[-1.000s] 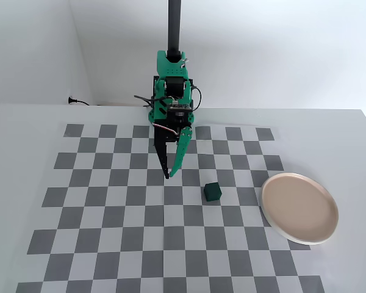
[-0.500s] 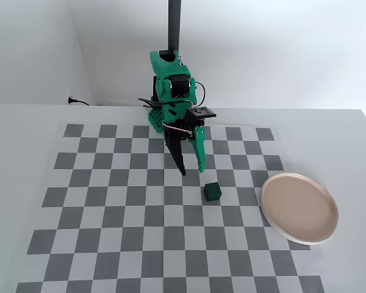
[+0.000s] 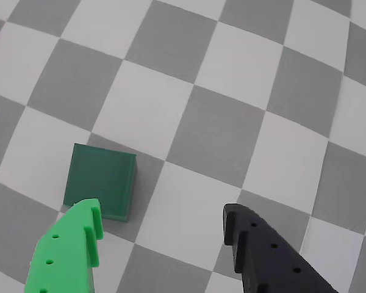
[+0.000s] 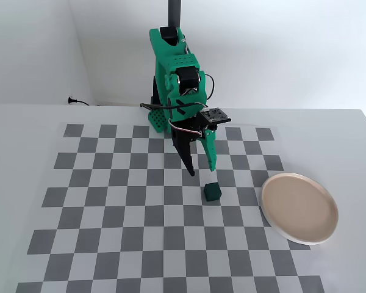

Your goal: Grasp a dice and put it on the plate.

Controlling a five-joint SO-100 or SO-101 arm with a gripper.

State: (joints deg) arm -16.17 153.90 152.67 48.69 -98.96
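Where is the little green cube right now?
In the fixed view the cube sits on the checkered mat, just below the open tool, left of the plate.

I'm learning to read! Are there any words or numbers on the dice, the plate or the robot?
No words or numbers can be read anywhere.
The dice has plain green faces, no dots.
The plate is blank.
The arm and gripper show no readable label in either view.
The checkered mat has only squares.
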